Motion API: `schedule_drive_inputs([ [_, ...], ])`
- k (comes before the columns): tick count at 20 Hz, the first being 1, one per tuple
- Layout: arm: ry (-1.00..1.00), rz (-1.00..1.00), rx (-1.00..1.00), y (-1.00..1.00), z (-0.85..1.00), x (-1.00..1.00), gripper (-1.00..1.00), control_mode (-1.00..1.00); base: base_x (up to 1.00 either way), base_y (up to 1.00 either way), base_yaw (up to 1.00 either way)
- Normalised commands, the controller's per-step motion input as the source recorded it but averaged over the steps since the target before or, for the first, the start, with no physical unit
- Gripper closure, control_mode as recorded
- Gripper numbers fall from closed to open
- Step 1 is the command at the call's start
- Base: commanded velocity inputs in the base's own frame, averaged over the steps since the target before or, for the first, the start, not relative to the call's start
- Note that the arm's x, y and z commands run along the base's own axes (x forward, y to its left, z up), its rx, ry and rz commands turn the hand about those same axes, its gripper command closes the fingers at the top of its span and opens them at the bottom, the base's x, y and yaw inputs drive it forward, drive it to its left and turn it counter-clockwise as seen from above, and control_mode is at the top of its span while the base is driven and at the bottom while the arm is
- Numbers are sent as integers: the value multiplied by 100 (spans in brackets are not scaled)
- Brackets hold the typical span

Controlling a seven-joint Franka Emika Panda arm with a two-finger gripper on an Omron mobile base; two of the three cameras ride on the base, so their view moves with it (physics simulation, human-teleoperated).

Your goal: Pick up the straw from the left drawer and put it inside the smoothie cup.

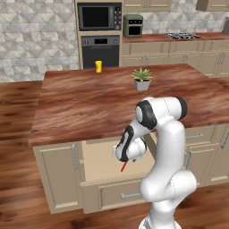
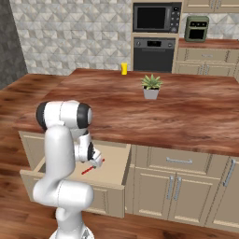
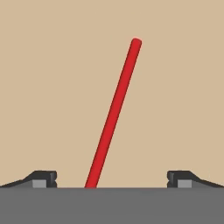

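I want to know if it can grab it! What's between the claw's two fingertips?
In the hand view, the thin red straw lies on the drawer's tan floor between the open claw's fingertips, untouched.

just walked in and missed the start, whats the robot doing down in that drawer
The white arm is reaching down into the open left drawer, its gripper open right over the red straw. The straw lies flat on the drawer floor between the fingers, not yet gripped. The yellow smoothie cup waits on the far side of the counter, beyond the potted plant.
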Motion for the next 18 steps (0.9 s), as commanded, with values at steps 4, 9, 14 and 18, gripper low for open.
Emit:
schedule_drive_inputs([
  [4, 0, -2, 0, 0, -26, 20, -100, -100, 0, 0, 0],
  [9, 0, -1, 0, 0, -23, 24, -100, -100, 0, 0, 0],
  [14, 0, -1, 0, 1, -23, 22, -100, -100, 0, 0, 0],
  [18, 0, -1, -2, 3, -23, 18, -100, -100, 0, 0, 0],
])
